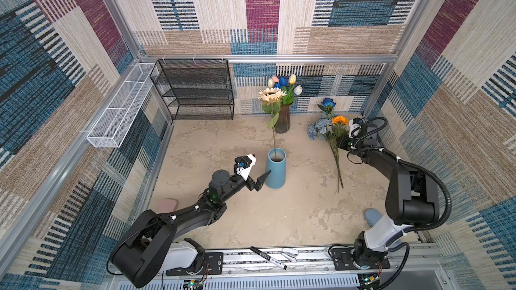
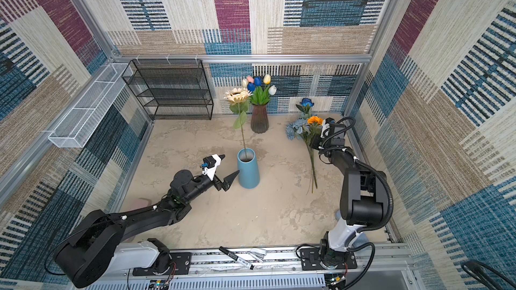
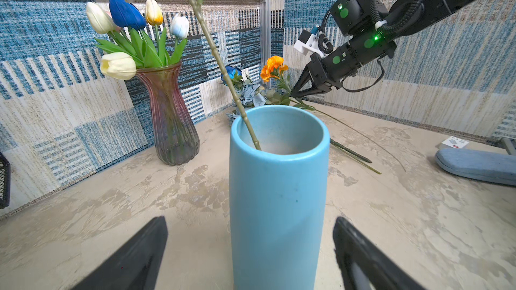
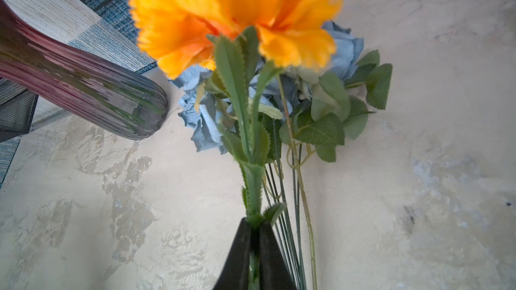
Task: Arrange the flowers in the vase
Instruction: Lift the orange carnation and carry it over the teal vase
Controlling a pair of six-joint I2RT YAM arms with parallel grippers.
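Two vases stand on my counter point(image 1: 223, 218) in both top views. The blue vase point(image 1: 276, 172) is in the middle with one cream sunflower point(image 1: 271, 96) in it, its head high above the rim. The glass vase point(image 1: 282, 119) is behind it by the back wall, full of tulips point(image 1: 282, 85). My left hand point(image 1: 262, 164) is wide open just beside the blue vase and holds nothing. My right hand point(image 1: 337, 144) is over on the right, shut tight on the stem of the orange bloom point(image 1: 340, 120). The dusty-blue rose bunch point(image 1: 318, 129) and the deep-blue rose point(image 1: 328, 103) are on the counter right by it.

From my left wrist, the blue vase point(image 3: 279, 191) is straight ahead, between my two fingers point(image 3: 139, 255) but not touching them. The cream sunflower's stem goes down inside it. Far behind, my right hand point(image 3: 296, 94) pinches the orange bloom's stem.

From my right wrist, my fingers point(image 4: 237, 252) are pressed together on the green stem. The orange bloom point(image 4: 231, 15) looks big and blurry. The dusty-blue rose bunch point(image 4: 203, 124) lies under it on the counter, near the glass vase point(image 4: 83, 85).
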